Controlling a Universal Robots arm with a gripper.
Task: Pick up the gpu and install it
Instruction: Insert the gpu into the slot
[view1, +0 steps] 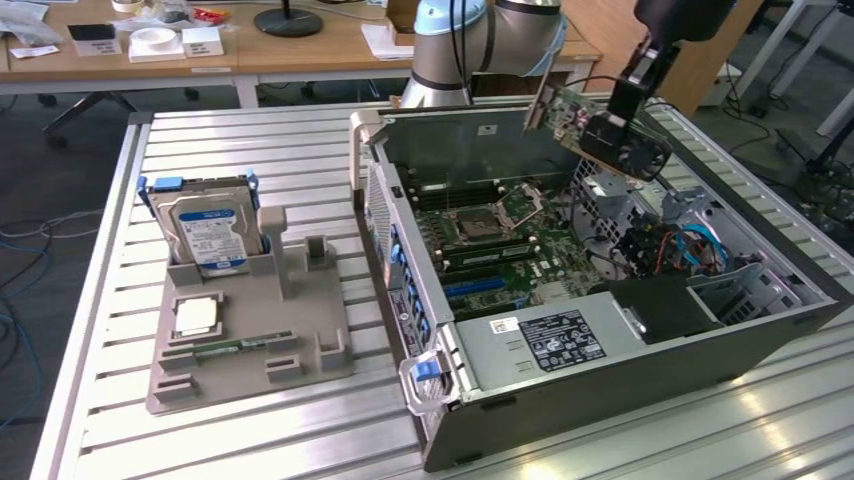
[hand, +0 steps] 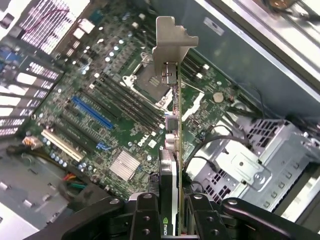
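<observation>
I see the claw (view1: 630, 100) clamped on the gpu (view1: 587, 122) | gpu held in the air, upper right of the exterior view, tilted above the open case (view1: 587, 390) | apparently clear of the motherboard (hand: 115, 120)

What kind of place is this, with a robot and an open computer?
Probably a robotics lab or workshop. A robot arm holds the gpu over an open computer case that sits on a slatted metal table. Wooden desks stand behind it.
</observation>
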